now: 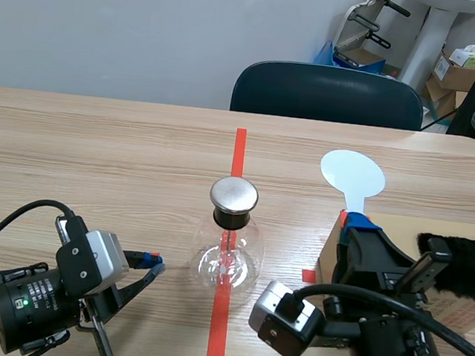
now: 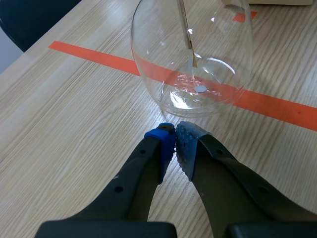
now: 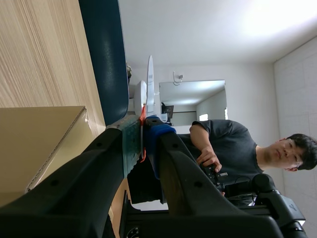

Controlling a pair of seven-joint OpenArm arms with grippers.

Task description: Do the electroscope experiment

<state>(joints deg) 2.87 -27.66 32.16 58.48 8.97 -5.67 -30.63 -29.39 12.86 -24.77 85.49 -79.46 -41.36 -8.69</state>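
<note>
The flask (image 1: 228, 249) stands mid-surface (image 1: 96, 156) on the red line (image 1: 239, 149), with a metal cap (image 1: 234, 194) on its neck. The left arm (image 1: 58, 291) lies low beside it — its jaws clenched on nothing, pads (image 2: 161, 144) together just short of the glass. The right arm (image 1: 366, 325) lies by a cardboard box (image 1: 418, 227) with black fur (image 1: 464, 267) on it — its jaws grasp a white paddle (image 1: 352, 174) by the stem, disc toward the far side.
</note>
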